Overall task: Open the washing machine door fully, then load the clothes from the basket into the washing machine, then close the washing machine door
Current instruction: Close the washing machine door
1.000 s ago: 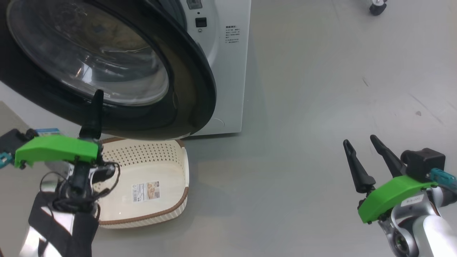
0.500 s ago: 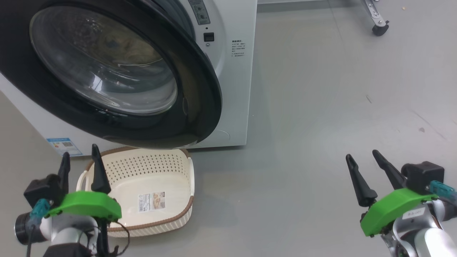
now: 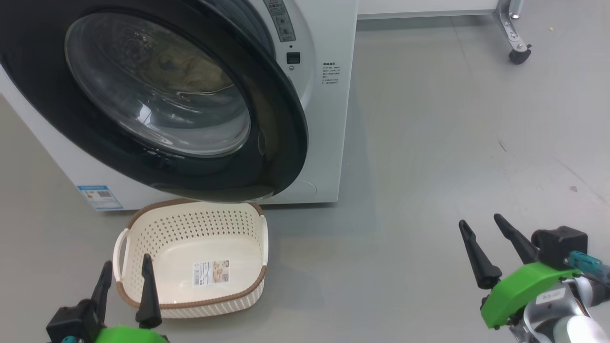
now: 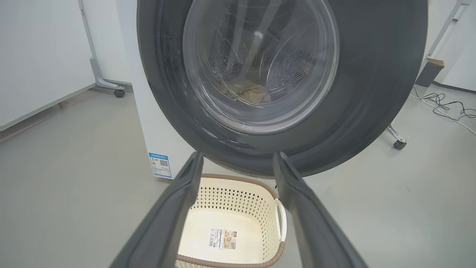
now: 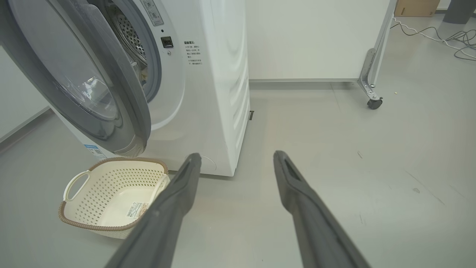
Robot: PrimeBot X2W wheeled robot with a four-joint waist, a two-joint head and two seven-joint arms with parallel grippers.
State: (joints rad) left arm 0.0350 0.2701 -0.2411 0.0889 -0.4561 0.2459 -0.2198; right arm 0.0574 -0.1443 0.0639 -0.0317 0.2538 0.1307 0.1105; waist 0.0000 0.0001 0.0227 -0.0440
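Observation:
The white washing machine (image 3: 329,119) fills the upper left of the head view. Its black-rimmed door (image 3: 281,119) stands ajar, with a gap to the front panel in the right wrist view, door (image 5: 126,111). Pale yellowish clothes (image 4: 245,93) show through the glass, lying inside the drum. The cream basket (image 3: 259,238) sits on the floor under the door, with only its sticker inside. My left gripper (image 3: 127,261) is open well above the basket's height, pointing at the door (image 4: 372,93). My right gripper (image 3: 479,220) is open, far right of the basket (image 5: 74,219).
A white panel on a caster leg (image 3: 517,47) stands behind the machine at the right. Cables (image 5: 438,37) lie on the floor beyond it. Bare grey floor (image 3: 429,166) stretches right of the machine.
The head camera has tilted, shifting the whole picture. My left gripper has drawn back from the door's lower rim and come down only a little. The right gripper has hardly moved.

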